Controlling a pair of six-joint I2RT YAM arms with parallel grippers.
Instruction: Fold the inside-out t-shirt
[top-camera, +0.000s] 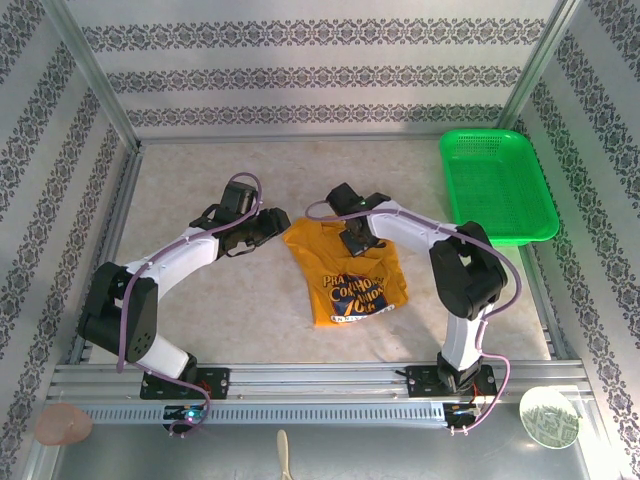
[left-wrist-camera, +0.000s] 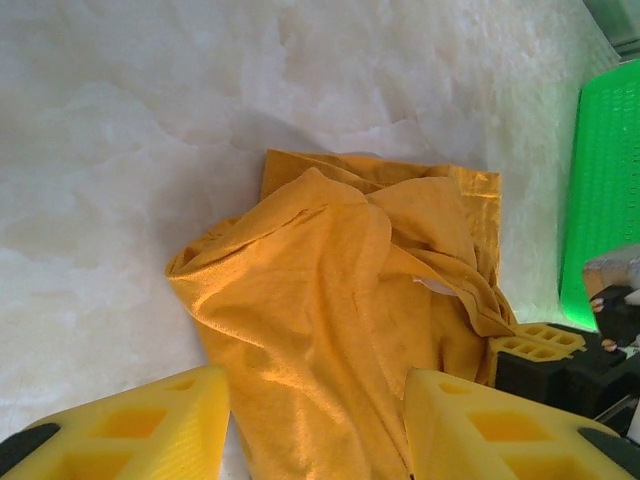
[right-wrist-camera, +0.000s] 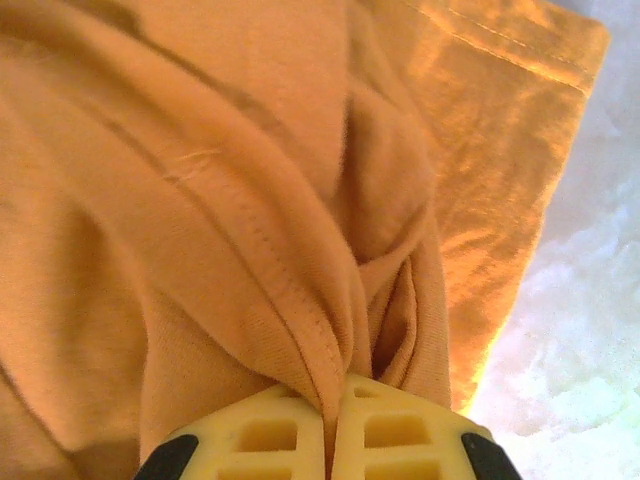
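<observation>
Rails (top-camera: 320, 380) of bare aluminium cross the bottom of the top view, with a pale round disc (top-camera: 548, 417) in the lower right corner. Above them, on the pale desk (top-camera: 200, 310), the inside-out t-shirt (top-camera: 345, 272) lies near the middle of the frame. Its navy and white print faces up at the lower end, and its upper end is bunched into loose folds.

The right end effector (top-camera: 356, 240) sits on that bunched upper part. In the right wrist view its yellow fingers (right-wrist-camera: 395, 432) are pressed together at the bottom of the frame, pinching a raised ridge of orange cloth with a stitched seam running down into the grip.

The left end effector (top-camera: 268, 228) hangs at the shirt's upper left corner. In the left wrist view its yellow fingers (left-wrist-camera: 140, 425) stand spread wide at the bottom corners, with rumpled cloth lying between them, ungripped.

Farther up, at the upper right of the top view, a green plastic basket (top-camera: 497, 185) rests on the desk, well apart from the shirt.
</observation>
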